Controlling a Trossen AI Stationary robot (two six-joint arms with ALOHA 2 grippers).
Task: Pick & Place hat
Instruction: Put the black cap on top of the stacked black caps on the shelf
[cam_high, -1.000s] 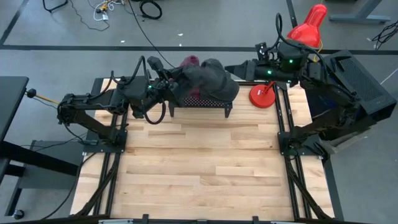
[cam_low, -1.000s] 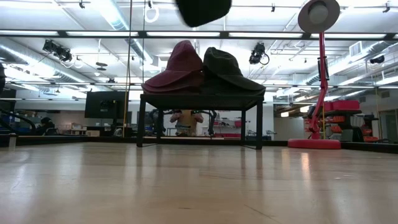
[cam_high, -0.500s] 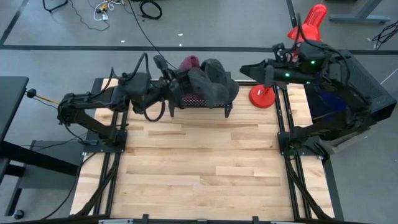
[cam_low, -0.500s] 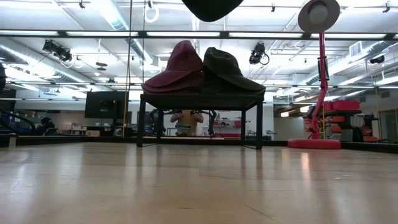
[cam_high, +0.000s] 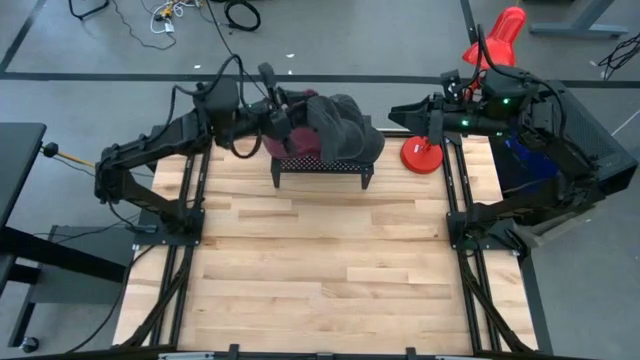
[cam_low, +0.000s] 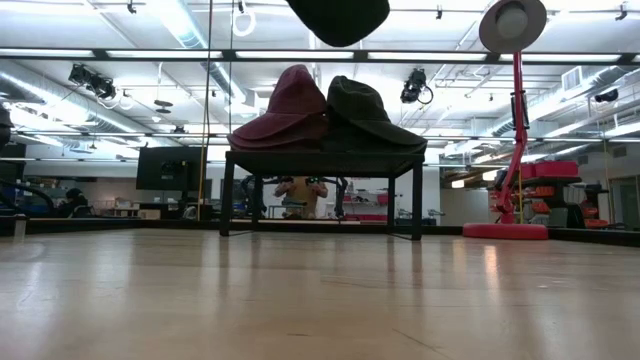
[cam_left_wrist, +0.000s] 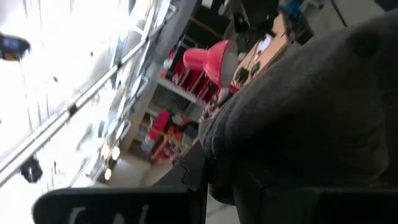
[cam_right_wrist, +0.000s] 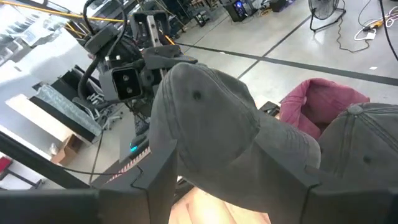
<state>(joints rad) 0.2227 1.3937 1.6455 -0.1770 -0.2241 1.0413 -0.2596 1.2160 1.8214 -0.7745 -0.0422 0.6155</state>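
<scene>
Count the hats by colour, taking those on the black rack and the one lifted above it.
grey hat: 2
maroon hat: 1
total: 3

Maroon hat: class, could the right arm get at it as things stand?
Probably not directly. From the right gripper, the grey hat on the stand lies before the maroon hat, and the left gripper holds a lifted hat above.
</scene>
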